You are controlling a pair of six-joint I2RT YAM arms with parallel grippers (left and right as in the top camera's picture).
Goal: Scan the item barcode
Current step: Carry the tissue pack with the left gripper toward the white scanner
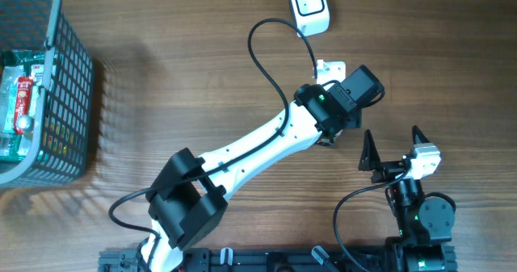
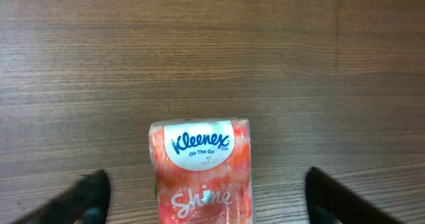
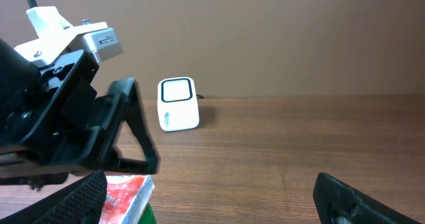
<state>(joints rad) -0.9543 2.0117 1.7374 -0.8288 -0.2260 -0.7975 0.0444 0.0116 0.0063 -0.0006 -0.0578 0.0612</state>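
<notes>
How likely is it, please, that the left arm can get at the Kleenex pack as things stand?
Probably yes: the left gripper stands open with the Kleenex pack lying below its fingers, clear of both, and only bare table around it. Nothing seems to block it closing on the pack.

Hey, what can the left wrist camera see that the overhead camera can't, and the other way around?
Only left wrist: the Kleenex pack lying flat below the open left gripper, untouched. Only overhead: the white scanner, the basket of packets and the open right gripper; the left arm hides the pack there. Both: the wooden table.
</notes>
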